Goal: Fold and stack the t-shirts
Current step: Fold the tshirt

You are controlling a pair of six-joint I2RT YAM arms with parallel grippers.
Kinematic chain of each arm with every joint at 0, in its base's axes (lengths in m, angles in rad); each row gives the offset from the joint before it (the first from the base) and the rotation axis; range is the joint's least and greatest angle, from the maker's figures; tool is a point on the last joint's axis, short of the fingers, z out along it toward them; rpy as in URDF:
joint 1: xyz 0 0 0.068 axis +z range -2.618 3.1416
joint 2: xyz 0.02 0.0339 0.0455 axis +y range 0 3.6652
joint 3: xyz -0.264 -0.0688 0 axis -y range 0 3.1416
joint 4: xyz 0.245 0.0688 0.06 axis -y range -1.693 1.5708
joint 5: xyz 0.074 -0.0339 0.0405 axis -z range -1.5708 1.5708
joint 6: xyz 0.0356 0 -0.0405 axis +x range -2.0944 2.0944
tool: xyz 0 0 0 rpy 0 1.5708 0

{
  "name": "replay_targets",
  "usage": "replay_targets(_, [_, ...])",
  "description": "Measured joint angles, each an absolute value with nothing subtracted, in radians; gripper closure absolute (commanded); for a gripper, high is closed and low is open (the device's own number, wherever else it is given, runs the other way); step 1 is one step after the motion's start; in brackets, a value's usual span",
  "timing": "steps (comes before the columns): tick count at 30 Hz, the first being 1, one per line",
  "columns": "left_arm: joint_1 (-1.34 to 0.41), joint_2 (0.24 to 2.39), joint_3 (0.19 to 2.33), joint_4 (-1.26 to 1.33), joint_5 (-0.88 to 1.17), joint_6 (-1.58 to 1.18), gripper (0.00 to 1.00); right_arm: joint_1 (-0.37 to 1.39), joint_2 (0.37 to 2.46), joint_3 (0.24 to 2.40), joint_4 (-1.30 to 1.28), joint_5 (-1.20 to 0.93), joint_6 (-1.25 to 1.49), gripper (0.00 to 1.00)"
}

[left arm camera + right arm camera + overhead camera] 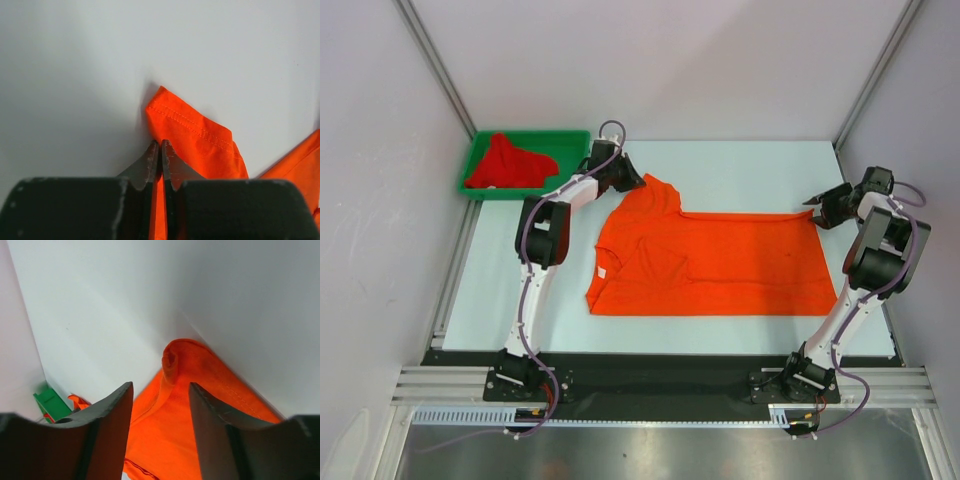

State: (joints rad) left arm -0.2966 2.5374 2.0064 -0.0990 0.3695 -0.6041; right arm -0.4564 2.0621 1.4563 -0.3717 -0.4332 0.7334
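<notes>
Orange t-shirt [720,265] lies spread across the middle of the pale table [740,165], its near hem running straight along the side closest to the arm bases. On its near-left part a folded-over layer shows the white neck label [603,270]. Farther back, at the shirt's far-left corner, the left gripper [160,150] is pressed together on a sleeve. A sliver of orange cloth shows between its fingers, and the stitched sleeve hem sticks out beyond their tips. At the far-right corner the right gripper [161,390] has its fingers spread and holds nothing. The shirt's rumpled corner lies just beyond the gap between them, though whether they touch it I cannot tell. Farthest back, at the table's far-left corner, a green tray [480,150] holds the red t-shirt [505,160], a crumpled heap.
</notes>
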Motion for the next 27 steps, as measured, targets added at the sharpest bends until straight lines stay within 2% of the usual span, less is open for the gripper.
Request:
replay_targets(6, [-0.297,2.537,2.007,-0.099,0.370,-0.604,1.00,-0.447,2.089,1.469,-0.373,-0.408,0.749,0.61])
replay_targets(13, [-0.297,2.537,2.007,-0.099,0.371,-0.604,1.00,-0.446,2.119,1.517,-0.391,-0.376,0.759,0.63])
replay_targets(16, [-0.297,2.537,2.007,-0.099,0.371,-0.603,1.00,-0.445,2.124,1.525,-0.395,-0.367,0.759,0.68])
replay_targets(19, [-0.297,2.537,2.007,-0.099,0.372,-0.603,1.00,-0.442,2.136,1.536,-0.399,-0.359,0.756,0.80])
replay_targets(20, [-0.297,2.537,2.007,-0.099,0.373,-0.603,1.00,-0.441,2.138,1.536,-0.400,-0.357,0.754,0.88])
replay_targets(22, [-0.297,2.536,2.007,-0.100,0.373,-0.603,0.99,-0.439,2.141,1.540,-0.407,-0.355,0.749,0.96])
replay_targets(27, [-0.297,2.523,2.007,-0.122,0.371,-0.595,1.00,-0.437,2.143,1.575,-0.437,-0.351,0.740,1.00])
